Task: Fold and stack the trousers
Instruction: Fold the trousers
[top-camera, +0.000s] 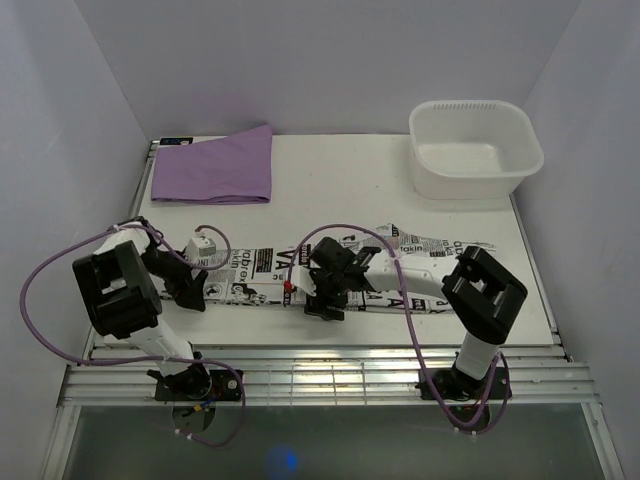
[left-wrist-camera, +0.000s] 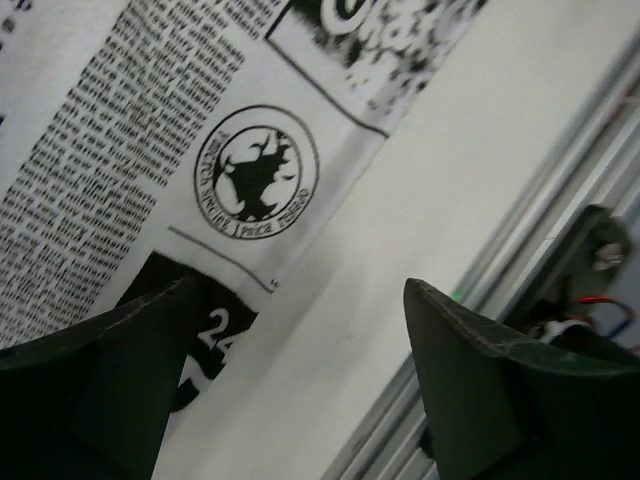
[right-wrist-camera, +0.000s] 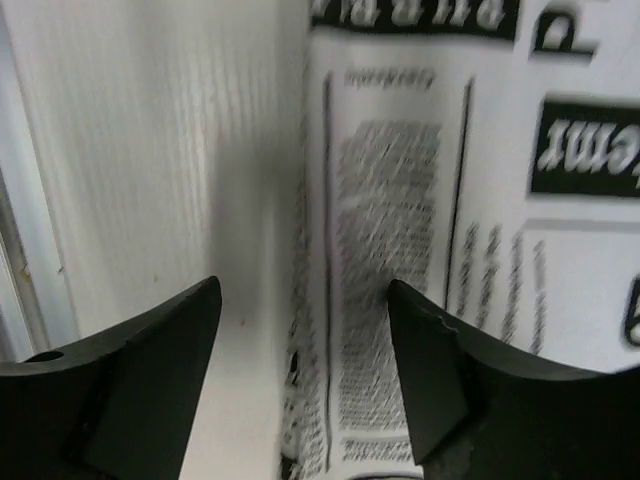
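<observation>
The trousers (top-camera: 255, 272), white with black newspaper print, lie flat in a long strip across the near half of the table (top-camera: 340, 190). My left gripper (top-camera: 193, 292) hangs low over their left end. In the left wrist view it (left-wrist-camera: 300, 290) is open, and the printed cloth (left-wrist-camera: 150, 150) and bare table show between its fingers. My right gripper (top-camera: 322, 300) sits at the strip's near edge around its middle. It (right-wrist-camera: 303, 287) is open too, its fingers either side of the trousers' edge (right-wrist-camera: 420, 180) and holding nothing.
A folded purple cloth (top-camera: 215, 165) lies at the back left. A white plastic basin (top-camera: 475, 148) stands at the back right. Slatted metal rails (top-camera: 330, 375) run along the near table edge, close to both grippers.
</observation>
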